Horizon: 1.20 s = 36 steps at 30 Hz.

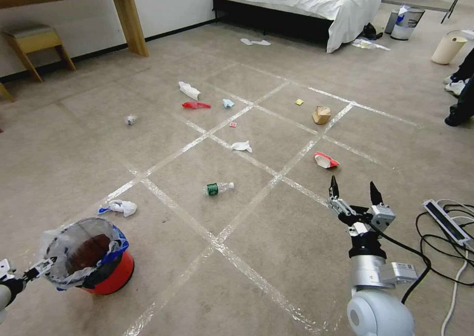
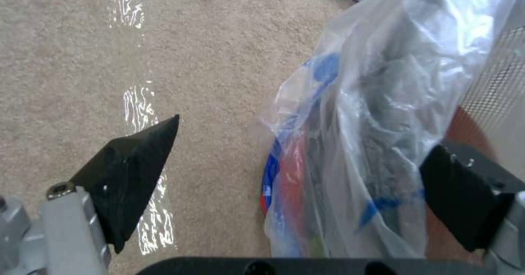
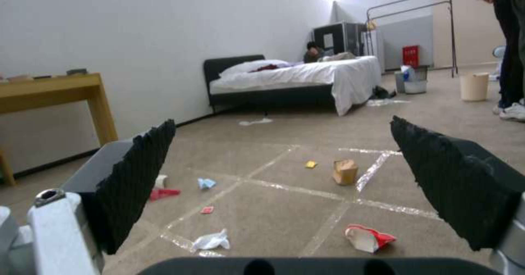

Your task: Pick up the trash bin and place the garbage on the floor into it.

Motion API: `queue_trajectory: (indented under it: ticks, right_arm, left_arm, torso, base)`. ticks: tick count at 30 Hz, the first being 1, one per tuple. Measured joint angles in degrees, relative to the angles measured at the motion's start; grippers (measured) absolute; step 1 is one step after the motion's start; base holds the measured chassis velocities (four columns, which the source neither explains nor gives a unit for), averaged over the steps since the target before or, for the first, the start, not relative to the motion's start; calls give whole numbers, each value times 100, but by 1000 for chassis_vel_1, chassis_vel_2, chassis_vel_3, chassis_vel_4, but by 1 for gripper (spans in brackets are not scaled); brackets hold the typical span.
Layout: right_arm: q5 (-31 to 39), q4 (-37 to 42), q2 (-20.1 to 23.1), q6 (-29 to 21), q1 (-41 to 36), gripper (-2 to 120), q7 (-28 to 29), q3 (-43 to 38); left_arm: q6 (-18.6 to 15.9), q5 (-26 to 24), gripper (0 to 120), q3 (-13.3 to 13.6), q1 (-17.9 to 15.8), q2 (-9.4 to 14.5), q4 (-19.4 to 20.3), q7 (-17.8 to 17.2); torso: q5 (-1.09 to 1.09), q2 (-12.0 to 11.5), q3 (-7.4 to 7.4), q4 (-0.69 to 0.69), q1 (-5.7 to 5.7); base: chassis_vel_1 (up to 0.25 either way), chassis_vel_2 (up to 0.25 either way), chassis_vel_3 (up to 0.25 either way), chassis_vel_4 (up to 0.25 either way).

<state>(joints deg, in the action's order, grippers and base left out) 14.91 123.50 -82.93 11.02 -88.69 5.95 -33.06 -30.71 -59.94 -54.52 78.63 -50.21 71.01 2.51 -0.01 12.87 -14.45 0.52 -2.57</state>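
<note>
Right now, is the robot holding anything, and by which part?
No. The left gripper is open astride the trash bin rim; the right gripper is open, empty.

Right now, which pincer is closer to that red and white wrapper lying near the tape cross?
The right. The right pincer hovers open just short of the wrapper; the left pincer is far across the floor, open at the bin's rim.

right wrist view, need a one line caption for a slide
Open right gripper hovers over the taped floor, facing scattered garbage: a red wrapper, white tissue and brown paper bag.
</note>
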Motion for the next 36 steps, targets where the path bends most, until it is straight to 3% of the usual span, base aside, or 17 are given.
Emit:
queue_trajectory:
  ticks: [17, 25, 28, 30, 32, 36]
  right_arm:
    - [6, -114, 41, 29, 46, 100, 31, 12]
    - [-1, -193, 16, 56, 83, 100, 42, 30]
    - [-17, -220, 2, 63, 101, 100, 42, 49]
    - [-44, -266, -23, 78, 127, 100, 43, 68]
    - [-52, -275, -32, 84, 131, 100, 43, 74]
    - [-65, -293, -49, 109, 134, 100, 43, 82]
  left_arm:
    - [18, 137, 94, 220, -390, -127, -228, 29]
    - [45, 204, 64, 277, -405, -61, -263, 77]
    - [60, 219, 59, 283, -383, -35, -264, 93]
    - [71, 233, 44, 307, -363, 8, -263, 114]
    - [75, 238, 40, 317, -357, 19, -260, 121]
    - [77, 253, 22, 359, -343, 45, -202, 147]
  torso:
    - [0, 0, 0, 2, 0]
    - [0, 0, 0, 1, 0]
    - [0, 0, 0, 1, 0]
    - [0, 0, 0, 0, 0]
    - [0, 0, 0, 1, 0]
    - [0, 0, 0, 1, 0]
  base:
    - [0, 0, 0, 0]
    - [0, 0, 0, 0]
    - [0, 0, 0, 0]
    - [0, 0, 0, 0]
    - [0, 0, 0, 0]
    - [0, 0, 0, 0]
